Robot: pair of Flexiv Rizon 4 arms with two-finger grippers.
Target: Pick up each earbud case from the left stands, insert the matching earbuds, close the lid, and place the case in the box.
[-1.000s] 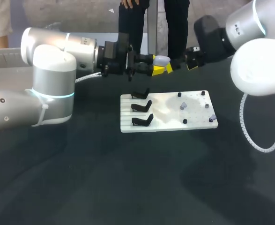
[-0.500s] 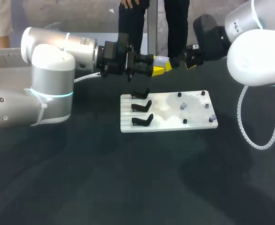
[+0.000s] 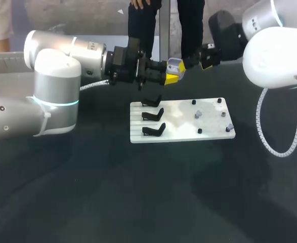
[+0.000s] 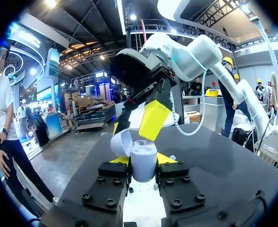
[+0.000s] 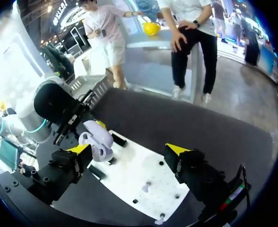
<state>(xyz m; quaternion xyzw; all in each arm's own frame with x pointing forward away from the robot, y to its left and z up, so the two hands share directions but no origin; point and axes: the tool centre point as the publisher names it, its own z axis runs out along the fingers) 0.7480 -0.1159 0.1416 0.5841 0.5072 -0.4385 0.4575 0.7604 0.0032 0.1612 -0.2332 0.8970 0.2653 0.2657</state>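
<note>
Lilac-white case (image 4: 143, 163), lid up, is clamped between the left gripper's (image 3: 171, 75) two fingers and held in the air. The right gripper (image 5: 128, 149) faces it with fingers spread wide and nothing in them; one yellow tip sits just above the case's lid, the case just ahead of that finger. Under both grippers lies a white board (image 3: 178, 133): three black stands (image 3: 153, 115) on the left gripper's side, small earbuds (image 3: 198, 114) on the right gripper's side.
</note>
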